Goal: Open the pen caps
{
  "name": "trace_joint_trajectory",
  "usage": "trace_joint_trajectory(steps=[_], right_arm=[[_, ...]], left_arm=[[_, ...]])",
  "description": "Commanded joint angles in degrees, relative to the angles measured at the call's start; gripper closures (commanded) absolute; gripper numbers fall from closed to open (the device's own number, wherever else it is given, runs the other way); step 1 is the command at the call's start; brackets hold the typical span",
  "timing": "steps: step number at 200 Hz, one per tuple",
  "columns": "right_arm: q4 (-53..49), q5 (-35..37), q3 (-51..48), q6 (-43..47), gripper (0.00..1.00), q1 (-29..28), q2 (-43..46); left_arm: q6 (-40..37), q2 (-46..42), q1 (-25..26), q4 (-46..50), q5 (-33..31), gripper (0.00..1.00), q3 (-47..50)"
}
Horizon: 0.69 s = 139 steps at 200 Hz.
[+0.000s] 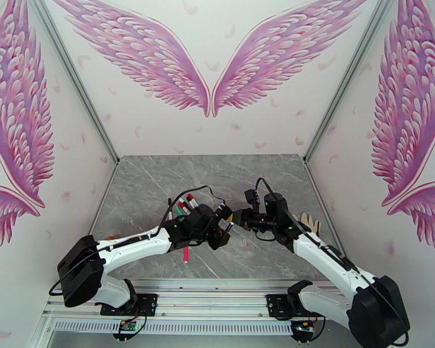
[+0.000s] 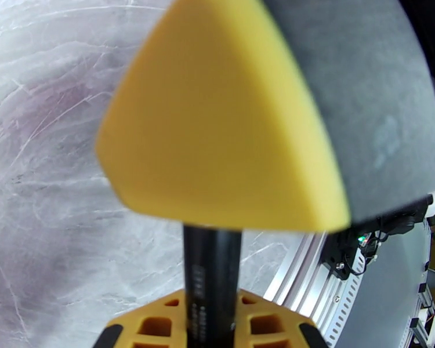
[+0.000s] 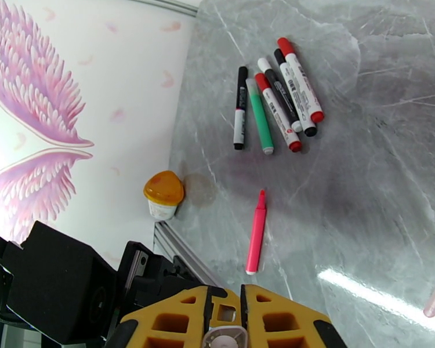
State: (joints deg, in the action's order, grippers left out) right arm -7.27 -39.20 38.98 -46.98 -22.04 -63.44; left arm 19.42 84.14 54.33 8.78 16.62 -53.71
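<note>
Uncapping is in hand: left gripper (image 1: 223,230) clenches 1 dark pen barrel (image 2: 213,274) mid-table; right gripper (image 1: 239,218) clamps a pale end (image 3: 224,339), probably its cap. Next, pull both straight apart. 6 other pens (image 3: 278,102) lie clustered nearby.

White walls (image 1: 78,169) enclose a grey marble-patterned surface (image 1: 153,181). Behind it, the back wall (image 1: 211,13) bears a pair of large pink feathered wings (image 1: 159,53); more wings cover the walls either side. A silver rail (image 1: 211,288) lines its near edge.
</note>
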Motion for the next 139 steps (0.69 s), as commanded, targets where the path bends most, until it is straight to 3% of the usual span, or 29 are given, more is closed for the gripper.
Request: trace_joint_trajectory(steps=[1,25,47,57,88,116,139], right_arm=[[0.09,5.08,0.84,-0.77,0.91,2.78,2.84],[4.09,-0.83,0.01,0.01,0.92,3.99,3.41],[6.95,-5.10,-0.28,0.83,0.92,4.85,3.87],[5.80,-5.40,0.32,2.01,0.92,5.03,4.02],[-0.75,-0.83,3.10,3.55,0.92,5.62,3.28],[-3.09,2.80,4.46,1.45,0.93,6.26,2.36],[-3.68,4.88,4.91,0.27,0.93,6.98,2.14]], left_arm=[[1.83,-3.01,-2.19,2.56,5.68,0.96,2.35],[3.22,-2.67,-3.80,0.68,15.27,0.97,2.15],[2.90,-2.27,-4.23,1.83,17.86,1.00,1.44],[1.64,-2.48,-4.15,4.03,14.93,1.00,0.99],[-3.24,-2.09,-0.47,15.88,-4.35,1.00,-3.40],[-3.73,-3.53,2.31,15.05,-9.81,1.00,-2.74],[-3.95,-3.99,2.80,14.53,-9.79,1.00,-1.70]])
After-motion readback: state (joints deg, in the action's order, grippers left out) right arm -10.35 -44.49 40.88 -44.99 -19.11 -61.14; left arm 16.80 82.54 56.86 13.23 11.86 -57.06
